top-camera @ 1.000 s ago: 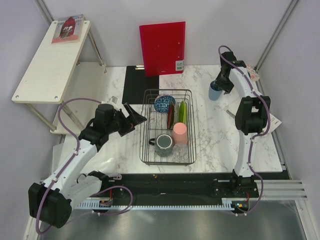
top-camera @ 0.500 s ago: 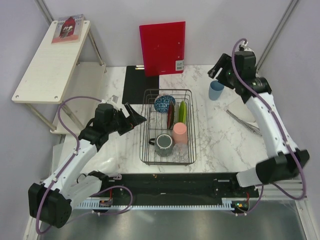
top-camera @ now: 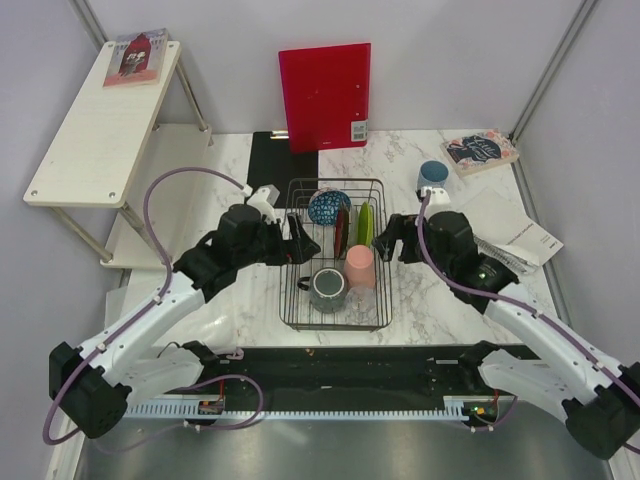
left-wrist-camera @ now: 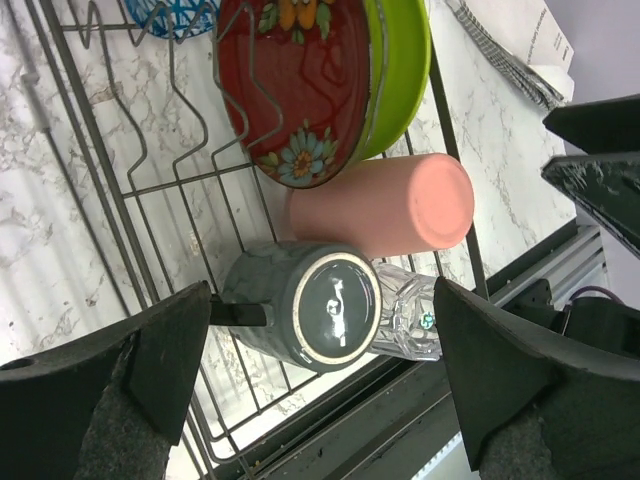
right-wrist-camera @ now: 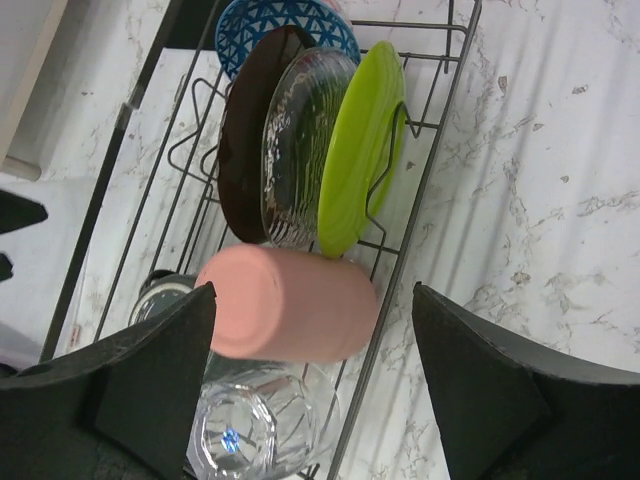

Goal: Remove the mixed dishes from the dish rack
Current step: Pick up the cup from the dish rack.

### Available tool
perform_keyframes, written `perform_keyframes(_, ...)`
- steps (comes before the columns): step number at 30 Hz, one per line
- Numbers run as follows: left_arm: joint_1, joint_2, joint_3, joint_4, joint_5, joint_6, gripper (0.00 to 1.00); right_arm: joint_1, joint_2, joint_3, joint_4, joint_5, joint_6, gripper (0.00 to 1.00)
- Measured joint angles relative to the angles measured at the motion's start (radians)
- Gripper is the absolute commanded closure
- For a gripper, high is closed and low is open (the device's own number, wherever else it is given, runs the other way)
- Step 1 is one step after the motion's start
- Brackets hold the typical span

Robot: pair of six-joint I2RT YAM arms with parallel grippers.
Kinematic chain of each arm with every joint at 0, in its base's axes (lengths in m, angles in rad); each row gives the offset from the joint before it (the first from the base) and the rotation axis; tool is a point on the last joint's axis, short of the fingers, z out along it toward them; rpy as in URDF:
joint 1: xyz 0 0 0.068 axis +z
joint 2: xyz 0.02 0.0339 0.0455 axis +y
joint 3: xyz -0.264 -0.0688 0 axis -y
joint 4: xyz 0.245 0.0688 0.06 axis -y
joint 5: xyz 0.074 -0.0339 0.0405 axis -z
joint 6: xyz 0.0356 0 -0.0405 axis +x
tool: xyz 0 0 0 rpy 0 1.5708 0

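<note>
Left claw (top-camera: pixel 303 243) gapes wide, gripping nothing, at the 9 o'clock rim of the dish rack (top-camera: pixel 296 312). The right claw (top-camera: pixel 383 233) is also spread and empty, at the 3 o'clock rim. Inside lie the pink cup (top-camera: pixel 360 266), dark grey mug (top-camera: pixel 328 288) and clear glass (right-wrist-camera: pixel 250 440) — the light blue cup (top-camera: pixel 433 176) stands on the worktop (top-camera: pixel 440 290) at 2 o'clock.
</note>
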Motion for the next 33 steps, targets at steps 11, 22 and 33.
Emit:
perform_keyframes(11, -0.035, 0.059, 0.013, -0.002, -0.074, 0.011, 0.02, 0.148, -0.059, -0.027, 0.031, 0.063, -0.06, 0.08)
perform_keyframes(22, -0.035, 0.006, -0.01, -0.004, -0.121, 0.014, 0.01, 0.341, 0.135, 0.039, -0.024, 0.246, -0.139, 0.02)
perform_keyframes(33, -0.035, -0.001, -0.04, -0.008, -0.142, 0.014, 0.01, 0.343, 0.269, 0.05, -0.01, 0.332, -0.152, 0.16)
